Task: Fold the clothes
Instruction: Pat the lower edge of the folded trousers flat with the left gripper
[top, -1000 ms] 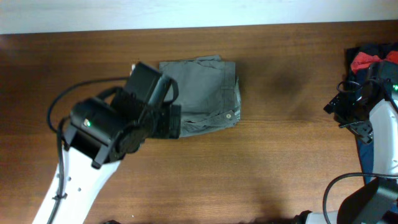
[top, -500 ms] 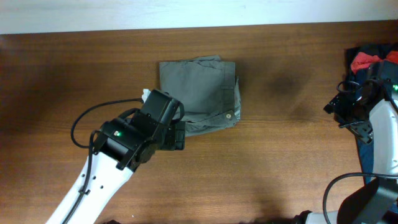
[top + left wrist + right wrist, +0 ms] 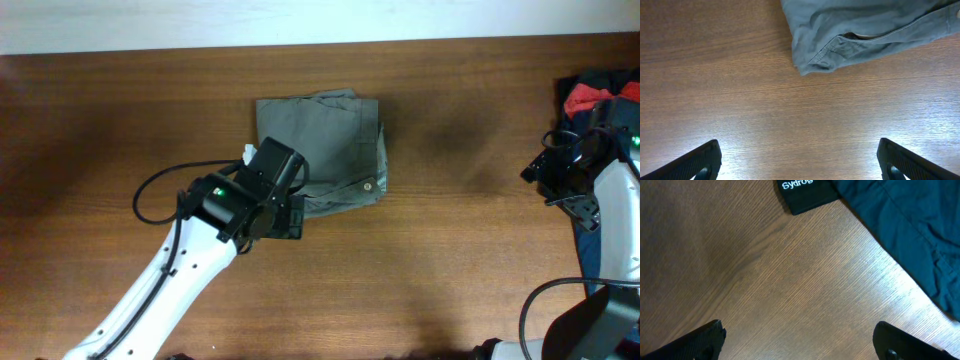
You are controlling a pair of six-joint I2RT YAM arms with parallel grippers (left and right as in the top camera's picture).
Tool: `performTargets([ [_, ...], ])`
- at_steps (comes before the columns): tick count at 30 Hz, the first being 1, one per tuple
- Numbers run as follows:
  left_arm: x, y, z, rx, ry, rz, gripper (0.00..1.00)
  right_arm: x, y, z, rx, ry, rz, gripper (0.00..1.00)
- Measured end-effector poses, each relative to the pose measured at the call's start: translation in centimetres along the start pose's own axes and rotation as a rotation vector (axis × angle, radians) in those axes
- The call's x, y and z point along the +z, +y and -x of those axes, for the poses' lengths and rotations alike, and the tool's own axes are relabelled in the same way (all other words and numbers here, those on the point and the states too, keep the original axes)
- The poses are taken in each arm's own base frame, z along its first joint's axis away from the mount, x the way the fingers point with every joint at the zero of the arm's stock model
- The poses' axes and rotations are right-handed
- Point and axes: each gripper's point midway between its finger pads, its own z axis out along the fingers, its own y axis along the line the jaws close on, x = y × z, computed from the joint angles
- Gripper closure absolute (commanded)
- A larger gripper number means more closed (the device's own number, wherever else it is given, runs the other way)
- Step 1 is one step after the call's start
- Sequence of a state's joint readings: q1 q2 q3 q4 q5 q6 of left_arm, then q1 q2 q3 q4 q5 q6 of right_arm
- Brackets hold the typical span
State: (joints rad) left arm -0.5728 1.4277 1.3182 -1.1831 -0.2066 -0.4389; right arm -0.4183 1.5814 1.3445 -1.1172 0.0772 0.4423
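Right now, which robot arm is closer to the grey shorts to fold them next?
Left. The left end effector, open, hovers beside the folded grey-olive shorts. The right end effector is far off at the table edge, beside a dark navy garment.

one olive garment (image 3: 330, 140), one navy garment (image 3: 900, 230), one red cloth (image 3: 585, 98)

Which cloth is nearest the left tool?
The grey-olive shorts, folded mid-table with a metal button; the navy garment and red cloth lie at the right edge.

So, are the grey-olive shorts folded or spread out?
Folded: the shorts form a compact square, with stacked layers showing at their near corner.
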Motion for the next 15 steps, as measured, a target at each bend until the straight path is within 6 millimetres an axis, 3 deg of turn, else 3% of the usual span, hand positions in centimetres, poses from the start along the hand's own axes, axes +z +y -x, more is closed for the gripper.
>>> performTargets([
  [11,0.3,-0.1,0.0,0.002,0.01,0.005,0.01,0.0,0.1,-0.1,-0.001,0.007,0.009,0.01],
  [15,0.3,0.0,-0.1,0.003,0.011,0.005,0.01,-0.5,0.8,-4.1,-0.003,0.188,0.071,0.01],
])
